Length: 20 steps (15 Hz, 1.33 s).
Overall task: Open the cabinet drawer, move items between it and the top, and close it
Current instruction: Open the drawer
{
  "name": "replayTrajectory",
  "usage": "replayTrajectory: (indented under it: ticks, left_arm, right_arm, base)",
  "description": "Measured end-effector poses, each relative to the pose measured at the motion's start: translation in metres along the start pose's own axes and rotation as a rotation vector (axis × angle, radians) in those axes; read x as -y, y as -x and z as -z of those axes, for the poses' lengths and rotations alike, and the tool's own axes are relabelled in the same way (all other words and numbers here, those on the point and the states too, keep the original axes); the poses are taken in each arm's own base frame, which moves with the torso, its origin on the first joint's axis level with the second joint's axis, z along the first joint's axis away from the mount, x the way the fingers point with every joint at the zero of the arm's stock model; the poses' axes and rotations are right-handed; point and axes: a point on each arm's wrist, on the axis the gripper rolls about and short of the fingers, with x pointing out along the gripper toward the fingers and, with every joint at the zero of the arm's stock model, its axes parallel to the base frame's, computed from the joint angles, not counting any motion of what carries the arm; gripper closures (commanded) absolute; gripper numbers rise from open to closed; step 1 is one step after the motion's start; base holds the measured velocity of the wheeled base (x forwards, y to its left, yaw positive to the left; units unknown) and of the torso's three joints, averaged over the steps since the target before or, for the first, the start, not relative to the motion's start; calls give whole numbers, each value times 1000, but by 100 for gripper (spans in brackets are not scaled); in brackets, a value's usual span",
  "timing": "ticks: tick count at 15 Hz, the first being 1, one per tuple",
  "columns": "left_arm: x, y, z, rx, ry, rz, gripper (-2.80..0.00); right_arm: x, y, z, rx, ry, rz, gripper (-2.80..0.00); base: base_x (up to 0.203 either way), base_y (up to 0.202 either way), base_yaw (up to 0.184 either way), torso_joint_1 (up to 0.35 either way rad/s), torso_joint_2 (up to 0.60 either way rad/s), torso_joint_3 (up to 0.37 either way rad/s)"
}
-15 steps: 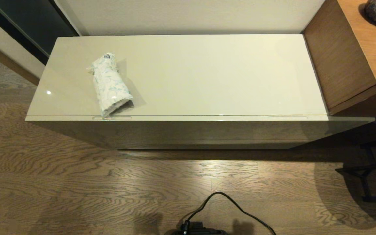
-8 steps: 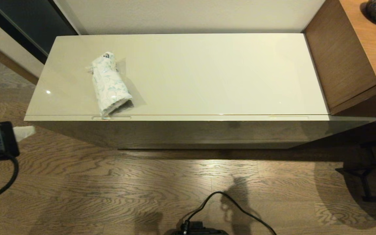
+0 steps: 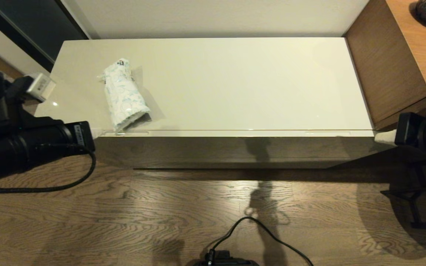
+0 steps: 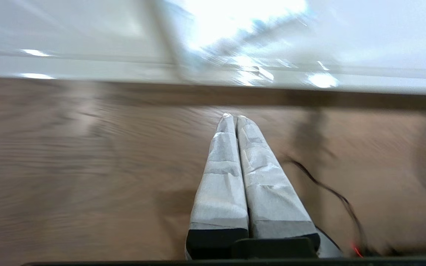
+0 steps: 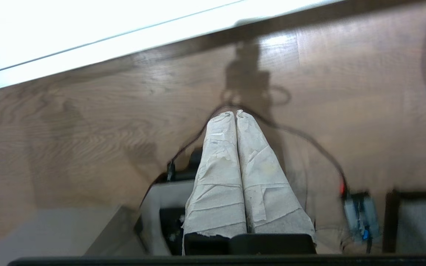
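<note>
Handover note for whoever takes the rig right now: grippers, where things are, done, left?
Left gripper: shut, empty, by the cabinet's left front corner.
Right gripper: shut, empty, at the right front corner.
Cabinet drawer: closed; left slot handle and right slot handle untouched.
White wrapped bundle: lies on the top, left side, its near end at the front edge above the left handle.
Slippers: not in view.
Done: nothing yet.
Left: open the drawer, swap the items, close it.
</note>
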Motion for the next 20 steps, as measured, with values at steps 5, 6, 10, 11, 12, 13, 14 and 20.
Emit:
replayTrajectory:
  ticks: [5, 6, 10, 11, 12, 13, 14, 20]
  left_arm:
    - [9, -7, 11, -88, -1, 36, 0]
    - [11, -3, 16, -129, -1, 41, 0]
    - [12, -3, 26, -135, 17, 50, 0]
    - [12, -4, 27, -120, 16, 53, 0]
    - [12, -6, 28, -113, 16, 54, 0]
    - [12, -9, 29, -106, 17, 55, 0]
    - [12, -12, 28, -89, 19, 58, 0]
    - [13, -46, 35, -58, 24, 64, 0]
  right_arm:
    - [-5, -36, 1, 40, 13, 28, 0]
    - [-5, -42, 2, 38, 4, 56, 0]
    - [-9, -71, -1, 121, -77, 117, 0]
    - [-9, -76, -1, 130, -82, 125, 0]
    - [-9, -79, 1, 123, -82, 127, 0]
    - [-10, -82, 2, 115, -80, 127, 0]
    - [-11, -85, 4, 107, -79, 126, 0]
    - [-14, -96, 9, 76, -82, 122, 0]
  base:
    - [0, 0, 0, 0, 0, 0]
    - [0, 0, 0, 0, 0, 0]
    - [0, 0, 0, 0, 0, 0]
    - [0, 0, 0, 0, 0, 0]
    - [0, 0, 0, 0, 0, 0]
    - [0, 0, 0, 0, 0, 0]
    - [0, 0, 0, 0, 0, 0]
    - [0, 0, 0, 0, 0, 0]
